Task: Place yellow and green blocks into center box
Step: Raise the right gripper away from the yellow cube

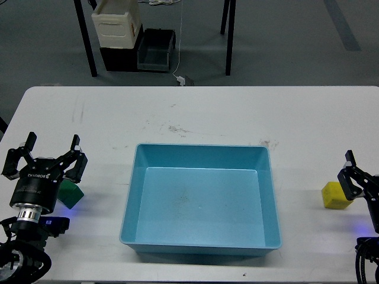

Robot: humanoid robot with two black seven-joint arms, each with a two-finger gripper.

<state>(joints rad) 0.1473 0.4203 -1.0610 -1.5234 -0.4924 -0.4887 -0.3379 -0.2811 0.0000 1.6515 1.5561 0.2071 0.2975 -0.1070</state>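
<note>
The center box (133, 201), a shallow light blue tray with nothing in it, sits mid-table. The dark green block (72, 193) lies left of it on the table, partly hidden behind my left gripper (52, 143). That gripper stands open, its fingers spread above and beside the block and holding nothing. The yellow block (333, 196) rests on the table right of the tray. My right gripper (362, 173) sits at the frame's right edge, touching or just over the block's right side. One splayed finger (349, 168) shows; the other is cut off by the edge.
The white table (195, 112) stretches behind the tray. On the floor beyond it stand a cream-white container (116, 23), a dark grey bin (156, 49) and black table legs (87, 44). A white cable (179, 71) hangs near the far edge.
</note>
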